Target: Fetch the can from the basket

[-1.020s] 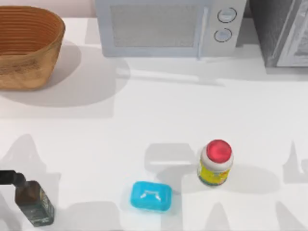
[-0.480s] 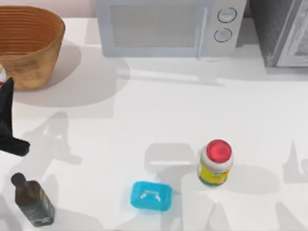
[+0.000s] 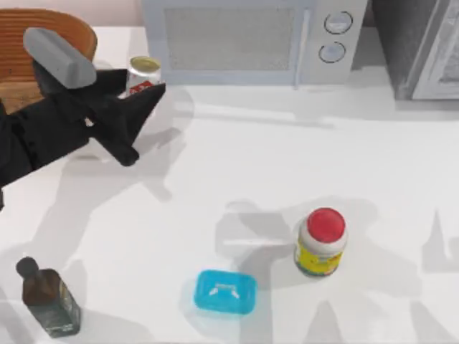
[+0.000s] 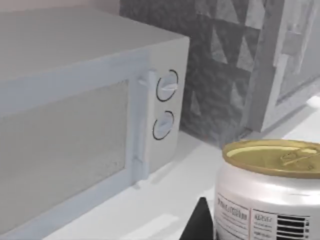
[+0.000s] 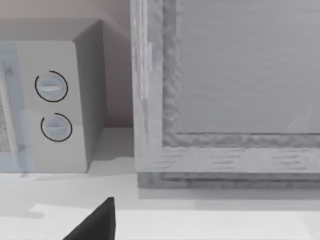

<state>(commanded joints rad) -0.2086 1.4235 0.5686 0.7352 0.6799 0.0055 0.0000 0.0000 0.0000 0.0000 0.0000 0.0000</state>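
The can [image 3: 144, 72], white with a red marking and a dull gold top, is held above the table just right of the basket [image 3: 21, 32], near the microwave's front left corner. My left gripper [image 3: 143, 90] is shut on it, and its black arm reaches in from the left edge and covers much of the orange-brown wicker basket. The left wrist view has the can [image 4: 270, 190] close up, with one black fingertip [image 4: 202, 222] beside it. In the right wrist view my right gripper [image 5: 97, 225] is parked facing the back wall.
A white microwave [image 3: 244, 39] stands along the back, with a grey cabinet [image 3: 423, 43] to its right. A yellow-labelled jar with a red lid [image 3: 322, 242], a blue box [image 3: 225, 292] and a dark bottle [image 3: 49, 301] stand near the front.
My left arm has swung from the table's left edge up and to the right across the basket, carrying the can to the microwave's corner. The other objects stayed put.
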